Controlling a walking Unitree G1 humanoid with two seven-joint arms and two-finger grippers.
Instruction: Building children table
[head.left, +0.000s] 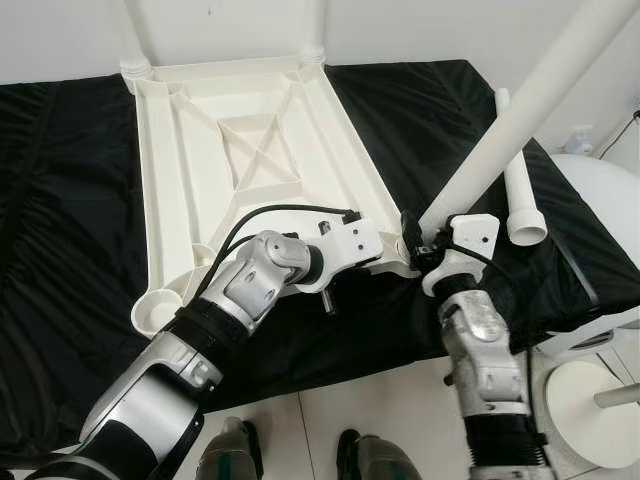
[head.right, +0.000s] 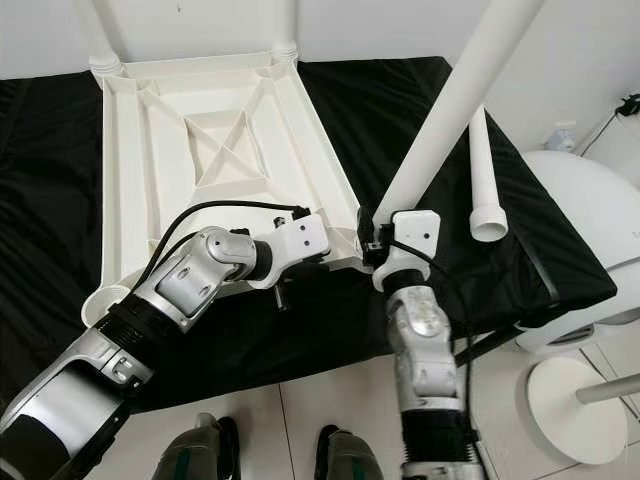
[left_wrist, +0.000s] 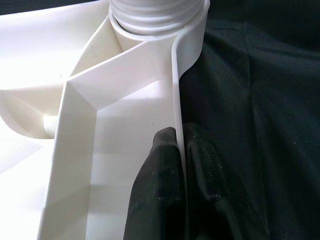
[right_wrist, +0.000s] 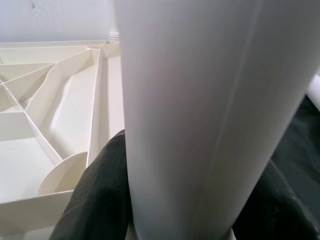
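Note:
A white plastic table top (head.left: 150, 200) lies upside down on a black cloth, with two legs (head.left: 135, 40) standing in its far corner sockets. My right gripper (head.left: 420, 245) is shut on a third white leg (head.left: 520, 110), which leans up to the right with its foot at the near right corner. In the right wrist view that leg (right_wrist: 200, 100) sits between the black fingers (right_wrist: 100, 195). My left gripper (left_wrist: 179, 150) is shut on the table top's rim (left_wrist: 176, 100), just beside the threaded socket (left_wrist: 155, 15). The near left socket (head.left: 155, 310) holds nothing.
A loose white leg (head.left: 520, 195) lies on the black cloth (head.left: 60, 250) to the right. A round white object (head.left: 605, 190) and a white pedestal base (head.left: 585, 400) stand on the floor at the right. My feet (head.left: 230, 450) are at the cloth's near edge.

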